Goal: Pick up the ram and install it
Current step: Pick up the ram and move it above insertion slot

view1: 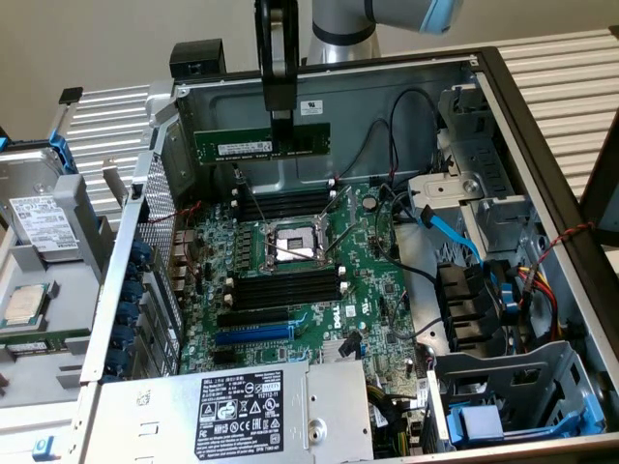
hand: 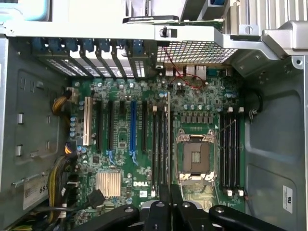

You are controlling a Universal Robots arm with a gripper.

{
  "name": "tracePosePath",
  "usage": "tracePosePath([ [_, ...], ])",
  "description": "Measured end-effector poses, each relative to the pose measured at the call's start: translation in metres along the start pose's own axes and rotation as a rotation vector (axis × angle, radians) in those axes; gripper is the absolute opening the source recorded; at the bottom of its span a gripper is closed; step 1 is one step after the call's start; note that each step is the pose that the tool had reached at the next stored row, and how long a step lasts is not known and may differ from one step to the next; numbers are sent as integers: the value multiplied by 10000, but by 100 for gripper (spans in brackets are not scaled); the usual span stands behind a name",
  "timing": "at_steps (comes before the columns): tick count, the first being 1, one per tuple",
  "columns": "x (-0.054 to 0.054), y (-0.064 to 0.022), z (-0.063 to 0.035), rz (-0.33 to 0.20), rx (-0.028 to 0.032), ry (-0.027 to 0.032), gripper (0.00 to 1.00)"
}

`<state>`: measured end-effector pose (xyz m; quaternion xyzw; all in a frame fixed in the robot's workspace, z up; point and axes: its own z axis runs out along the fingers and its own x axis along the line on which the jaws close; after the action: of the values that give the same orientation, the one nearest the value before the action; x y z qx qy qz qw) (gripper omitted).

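Observation:
My gripper (view1: 280,128) is shut on the ram (view1: 242,145), a long green stick with a white label. It hangs level above the far end of the open computer case. Below it lies the green motherboard (view1: 363,290) with the far pair of black memory slots (view1: 285,203), the CPU socket (view1: 290,242) and the near slots (view1: 285,285). In the wrist view the ram (hand: 169,139) appears edge-on as a thin line running out from the fingertips (hand: 165,199), over the slots (hand: 161,149) beside the socket (hand: 195,156).
A blue expansion slot (view1: 251,333) lies nearer the power supply (view1: 242,406). Cables and a blue SATA lead (view1: 455,232) run past drive cages at the exterior view's right. A hard drive (view1: 39,227) and a CPU (view1: 24,304) rest outside the case at the exterior view's left.

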<state>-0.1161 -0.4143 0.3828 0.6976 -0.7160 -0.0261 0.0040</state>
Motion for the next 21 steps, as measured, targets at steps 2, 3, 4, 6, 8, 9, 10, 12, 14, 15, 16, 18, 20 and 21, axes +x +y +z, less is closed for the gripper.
tracePosePath([
  [2, 1, 1, 2, -2, 4, -22, 12],
  [3, 1, 1, 2, -1, 4, -22, 12],
  [4, 1, 1, 3, -1, 4, -23, 12],
  [6, 2, -1, 21, -2, 14, -27, 12],
  [8, 3, -2, 56, -4, 17, -24, 12],
  [9, 3, -3, 74, -4, 19, -24, 12],
  [10, 4, -3, 93, -3, 19, -25, 12],
  [12, 5, -5, 129, -3, 19, -24, 12],
  [14, 6, -7, 165, -3, 18, -24, 12],
  [15, 7, -8, 183, -2, 19, -24, 12],
  [16, 7, -9, 203, -1, 19, -25, 12],
  [18, 8, -16, 239, -2, 19, -25, 12],
  [20, 9, -28, 273, -3, 19, -24, 12],
  [21, 10, -35, 291, -3, 18, -23, 12],
])
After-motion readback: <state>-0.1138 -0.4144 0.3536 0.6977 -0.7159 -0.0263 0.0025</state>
